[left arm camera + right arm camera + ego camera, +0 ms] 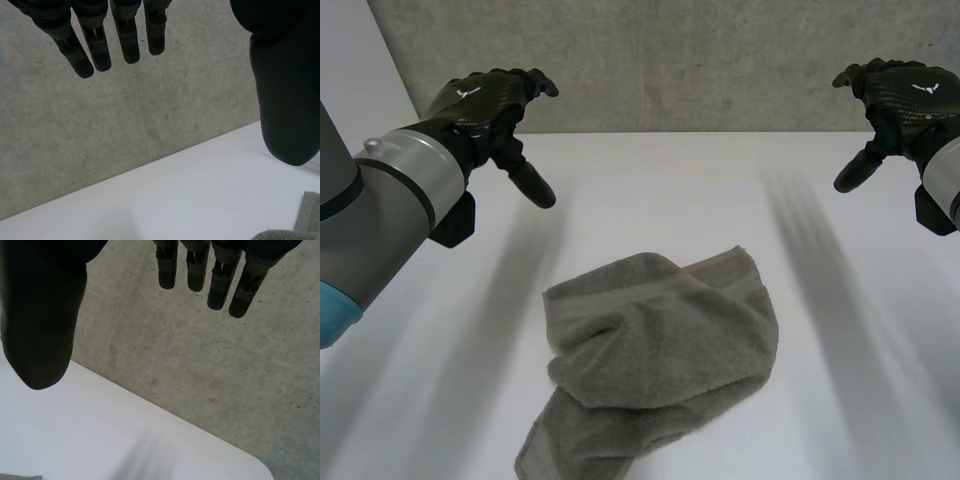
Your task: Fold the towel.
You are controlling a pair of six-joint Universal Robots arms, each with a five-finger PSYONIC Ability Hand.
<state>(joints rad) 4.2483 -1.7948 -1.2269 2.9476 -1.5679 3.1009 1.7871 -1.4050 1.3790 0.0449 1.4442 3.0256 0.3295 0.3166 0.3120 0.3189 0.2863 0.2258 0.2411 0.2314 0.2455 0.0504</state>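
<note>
Crumpled grey towel (660,350) toward the near edge of the table (650,190), centred, nearest end cut off. Above the far left corner, left hand (485,100); above the far right, right hand (900,95); both with fingers straight and apart, holding nothing.

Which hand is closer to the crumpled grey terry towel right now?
Left, by a little. The left hand hovers open beyond the far left side of the crumpled grey terry towel; the right hand hovers open farther off, beyond its far right.
</note>
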